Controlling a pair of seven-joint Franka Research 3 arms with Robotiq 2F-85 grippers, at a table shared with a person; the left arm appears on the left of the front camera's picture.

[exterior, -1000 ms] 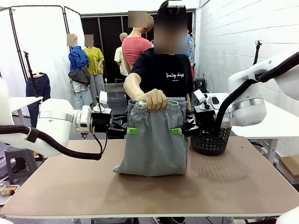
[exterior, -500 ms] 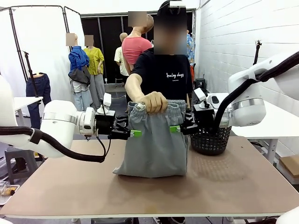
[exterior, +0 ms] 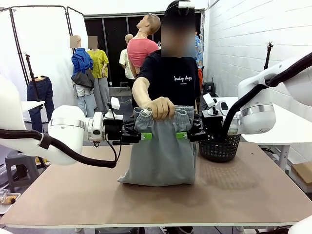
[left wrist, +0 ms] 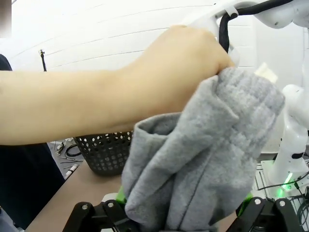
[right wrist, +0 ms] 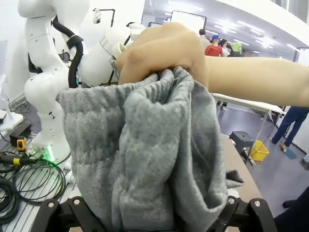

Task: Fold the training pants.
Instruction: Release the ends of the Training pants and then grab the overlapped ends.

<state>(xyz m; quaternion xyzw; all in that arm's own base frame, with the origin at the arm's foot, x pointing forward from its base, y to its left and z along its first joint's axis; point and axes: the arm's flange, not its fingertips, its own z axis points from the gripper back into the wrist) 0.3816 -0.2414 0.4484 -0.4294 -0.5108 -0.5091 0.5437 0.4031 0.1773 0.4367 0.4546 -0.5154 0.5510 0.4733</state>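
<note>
A person's hand (exterior: 159, 106) holds the light grey training pants (exterior: 161, 156) up by the bunched waistband, and the lower end rests on the table (exterior: 243, 195). My left gripper (exterior: 145, 136) is at the pants' left edge just under the waistband, and my right gripper (exterior: 183, 135) is at the right edge. Both are open. In the left wrist view the grey fabric (left wrist: 203, 159) hangs between the spread jaws of the left gripper (left wrist: 183, 215), under the hand (left wrist: 178, 67). The right wrist view shows the fabric (right wrist: 145, 159) between the jaws of the right gripper (right wrist: 152, 217).
A black mesh basket (exterior: 220, 146) stands on the table just right of the pants, close behind my right gripper. The person stands at the far edge. The near half of the table is bare brown board.
My left gripper has moved right, up to the pants' left edge. The right gripper has stayed at the right edge. The hand holding the waistband has stayed put.
</note>
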